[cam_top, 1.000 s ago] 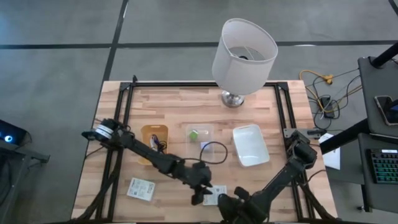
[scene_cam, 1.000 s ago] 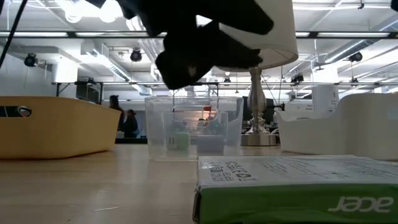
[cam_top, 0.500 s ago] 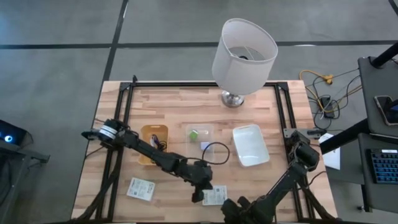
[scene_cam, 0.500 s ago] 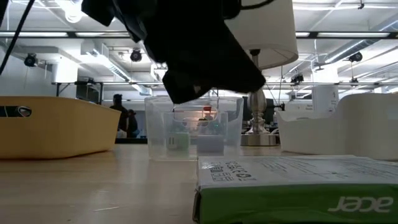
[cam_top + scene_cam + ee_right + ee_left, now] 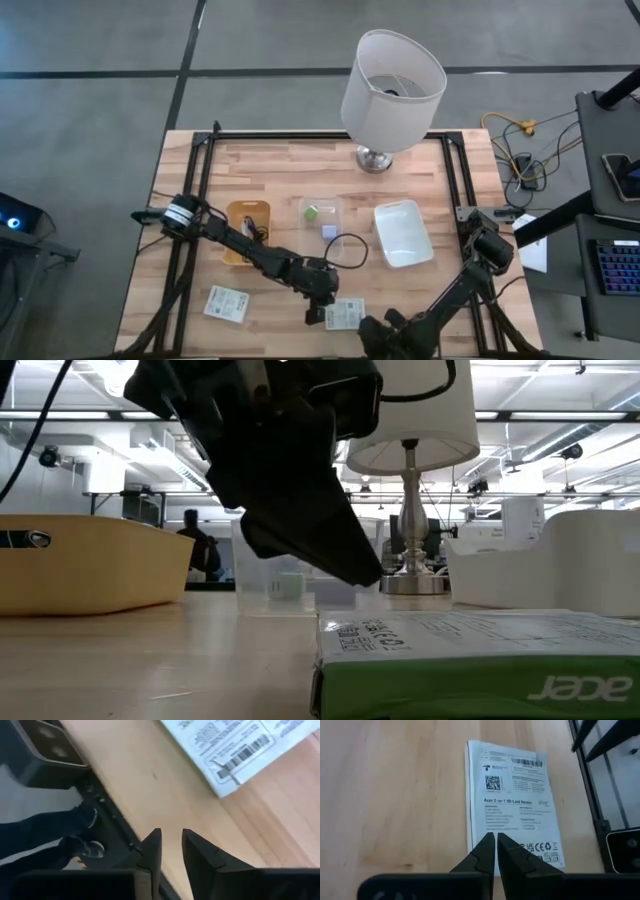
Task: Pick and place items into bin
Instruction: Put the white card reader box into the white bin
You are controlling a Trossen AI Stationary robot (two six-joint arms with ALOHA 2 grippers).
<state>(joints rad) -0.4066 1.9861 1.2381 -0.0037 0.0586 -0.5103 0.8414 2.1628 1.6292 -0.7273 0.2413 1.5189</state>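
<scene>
A flat white packet with green print [image 5: 346, 316] lies flat near the table's near edge; it fills the low view's foreground [image 5: 480, 652]. My left gripper [image 5: 495, 836] is shut and hangs just above that packet's printed face [image 5: 512, 805], at its left long edge; the low view shows its dark tip [image 5: 365, 575] clear of the packet. My right gripper [image 5: 171, 834] is open by a narrow gap over the near edge, beside a packet corner [image 5: 235, 755]. A second packet [image 5: 227, 303] lies to the left. A black cable loop hangs from my left arm.
A yellow bin [image 5: 247, 228] holds cables. A clear tub [image 5: 321, 215] holds a green cube and a grey-blue cube [image 5: 329, 231]. A white bin [image 5: 403, 232] sits to the right, the white lamp [image 5: 392, 90] at the far edge. Black frame rails run along both table sides.
My left gripper has come down and shut above the packet; in the low view its dark bulk has dropped and now covers the clear tub. The right arm has drawn slightly toward the near edge.
</scene>
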